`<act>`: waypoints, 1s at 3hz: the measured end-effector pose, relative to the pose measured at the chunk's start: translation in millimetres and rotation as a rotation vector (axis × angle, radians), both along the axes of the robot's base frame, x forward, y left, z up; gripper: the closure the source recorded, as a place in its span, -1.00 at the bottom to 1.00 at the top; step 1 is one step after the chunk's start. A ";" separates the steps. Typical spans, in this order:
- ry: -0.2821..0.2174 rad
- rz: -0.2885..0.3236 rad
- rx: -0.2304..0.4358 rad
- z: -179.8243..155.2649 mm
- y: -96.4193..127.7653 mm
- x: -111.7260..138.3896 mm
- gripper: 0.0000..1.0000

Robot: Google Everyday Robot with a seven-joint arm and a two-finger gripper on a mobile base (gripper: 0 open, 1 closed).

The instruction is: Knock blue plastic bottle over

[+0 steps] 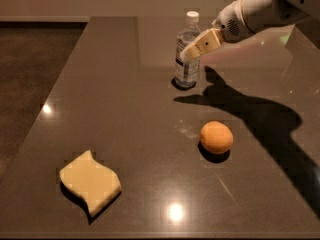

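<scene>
The blue plastic bottle stands upright on the dark table, toward the back centre. It is clear with a white cap and a blue-and-white label. My gripper reaches in from the upper right on a white arm. Its tan fingers are at the bottle's upper body, at about shoulder height, and their tips overlap the bottle on its right side.
An orange ball lies on the table in front of the bottle, to the right. A yellow wavy sponge lies near the front left. The arm's shadow falls across the right of the table. The table's left edge borders a dark floor.
</scene>
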State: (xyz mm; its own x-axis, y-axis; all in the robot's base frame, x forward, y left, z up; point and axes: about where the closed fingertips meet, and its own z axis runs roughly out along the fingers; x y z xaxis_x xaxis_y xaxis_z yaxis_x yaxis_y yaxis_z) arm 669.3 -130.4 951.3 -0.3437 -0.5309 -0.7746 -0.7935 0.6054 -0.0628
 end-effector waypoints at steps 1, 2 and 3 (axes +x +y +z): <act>0.015 0.014 0.039 -1.5 8.4 4.4 -0.67; 0.026 0.039 0.069 -1.0 17.2 1.2 -0.21; 0.020 0.073 0.064 19.3 24.7 -14.5 0.41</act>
State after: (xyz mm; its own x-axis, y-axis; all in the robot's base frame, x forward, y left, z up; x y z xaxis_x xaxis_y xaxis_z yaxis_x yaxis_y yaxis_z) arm 654.8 -105.7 970.6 -0.3218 -0.5043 -0.8014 -0.8361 0.5485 -0.0095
